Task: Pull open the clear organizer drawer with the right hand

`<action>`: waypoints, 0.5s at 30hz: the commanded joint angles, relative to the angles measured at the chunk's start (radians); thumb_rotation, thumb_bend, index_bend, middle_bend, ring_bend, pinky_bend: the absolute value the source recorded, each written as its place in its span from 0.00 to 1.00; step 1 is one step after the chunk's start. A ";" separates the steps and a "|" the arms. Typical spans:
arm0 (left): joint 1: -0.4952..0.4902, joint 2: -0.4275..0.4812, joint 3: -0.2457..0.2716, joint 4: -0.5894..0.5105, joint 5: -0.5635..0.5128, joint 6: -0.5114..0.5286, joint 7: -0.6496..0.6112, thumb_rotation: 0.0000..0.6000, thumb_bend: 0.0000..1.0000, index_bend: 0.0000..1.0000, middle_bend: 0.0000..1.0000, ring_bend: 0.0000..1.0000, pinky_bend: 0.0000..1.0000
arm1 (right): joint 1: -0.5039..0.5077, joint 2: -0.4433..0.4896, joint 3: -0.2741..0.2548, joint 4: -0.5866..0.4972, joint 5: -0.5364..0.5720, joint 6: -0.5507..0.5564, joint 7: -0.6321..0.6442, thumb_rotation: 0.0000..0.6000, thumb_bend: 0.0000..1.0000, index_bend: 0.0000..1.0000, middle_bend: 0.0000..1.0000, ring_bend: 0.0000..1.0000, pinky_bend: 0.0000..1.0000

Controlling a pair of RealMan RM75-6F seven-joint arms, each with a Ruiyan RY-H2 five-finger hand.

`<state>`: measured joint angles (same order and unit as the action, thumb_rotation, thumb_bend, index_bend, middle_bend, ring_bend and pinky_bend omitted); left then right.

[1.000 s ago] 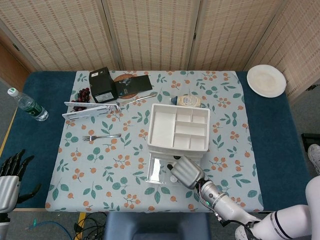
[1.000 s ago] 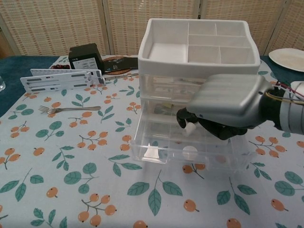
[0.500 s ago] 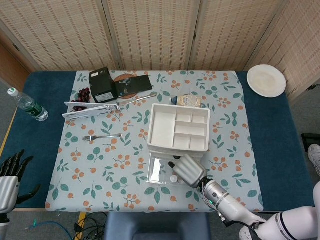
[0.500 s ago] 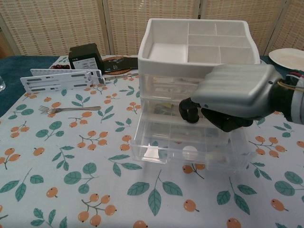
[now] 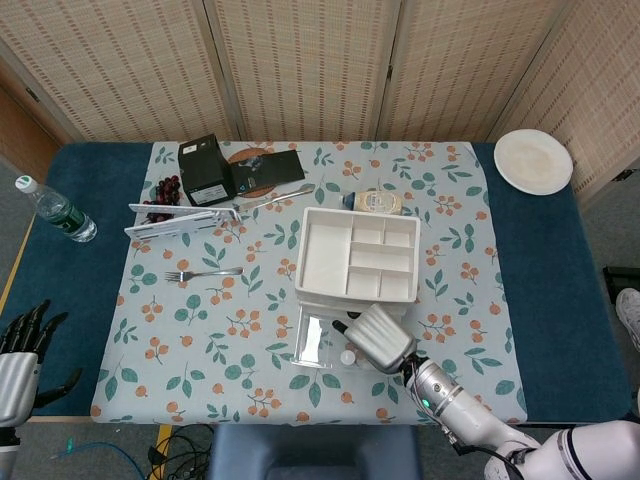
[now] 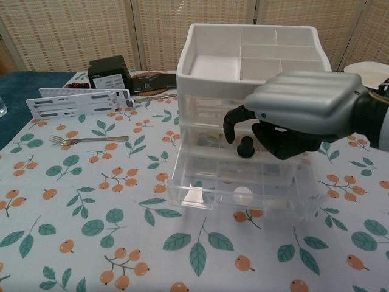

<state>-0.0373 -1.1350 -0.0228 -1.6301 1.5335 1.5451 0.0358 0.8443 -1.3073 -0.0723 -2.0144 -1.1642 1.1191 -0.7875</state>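
The clear organizer (image 6: 249,121) stands right of centre in the chest view, its white compartment tray (image 5: 358,252) on top. Its bottom clear organizer drawer (image 6: 243,185) juts out toward the lower edge of the frame. The right hand (image 6: 298,118) hangs in front of the upper drawers, above the pulled-out one, dark fingers (image 6: 234,125) curled downward and holding nothing; it hides much of the organizer's front.

Left of the organizer in the head view lie a fork (image 5: 203,273) and a long white perforated rack (image 5: 185,217). Above those sit a black box (image 5: 204,170) with a white label too small to read, dark grapes (image 5: 165,190) and a black packet (image 5: 268,171). A jar on its side (image 5: 376,201) lies just above the tray; its label is illegible. A white plate (image 5: 533,160) sits upper right, a water bottle (image 5: 56,211) at left on the blue table edge (image 5: 70,290).

The left hand (image 5: 20,365) is at the lower-left corner, fingers spread, empty.
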 commanded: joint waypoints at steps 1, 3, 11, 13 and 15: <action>0.000 0.000 0.000 0.000 -0.001 -0.001 0.002 1.00 0.25 0.14 0.00 0.04 0.07 | -0.014 0.017 0.024 -0.002 0.001 -0.041 0.093 1.00 0.16 0.32 0.92 1.00 1.00; 0.001 0.001 0.000 -0.001 -0.001 0.000 0.002 1.00 0.25 0.14 0.00 0.04 0.07 | -0.013 0.025 0.036 -0.007 0.017 -0.068 0.136 1.00 0.11 0.32 0.92 1.00 1.00; 0.001 0.002 -0.001 -0.003 -0.001 0.001 0.003 1.00 0.25 0.14 0.00 0.04 0.07 | -0.016 0.033 0.059 -0.006 0.029 -0.106 0.190 1.00 0.00 0.30 0.90 1.00 1.00; 0.001 0.002 0.000 -0.004 0.000 0.001 0.003 1.00 0.25 0.14 0.00 0.04 0.07 | -0.019 0.032 0.065 -0.009 0.035 -0.110 0.200 1.00 0.00 0.30 0.90 1.00 1.00; 0.001 0.001 -0.001 -0.004 0.000 0.001 0.004 1.00 0.25 0.14 0.00 0.04 0.07 | -0.021 0.030 0.071 -0.013 0.041 -0.113 0.214 1.00 0.00 0.30 0.91 1.00 1.00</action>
<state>-0.0364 -1.1337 -0.0235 -1.6346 1.5336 1.5464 0.0395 0.8252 -1.2758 -0.0051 -2.0251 -1.1272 1.0083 -0.5794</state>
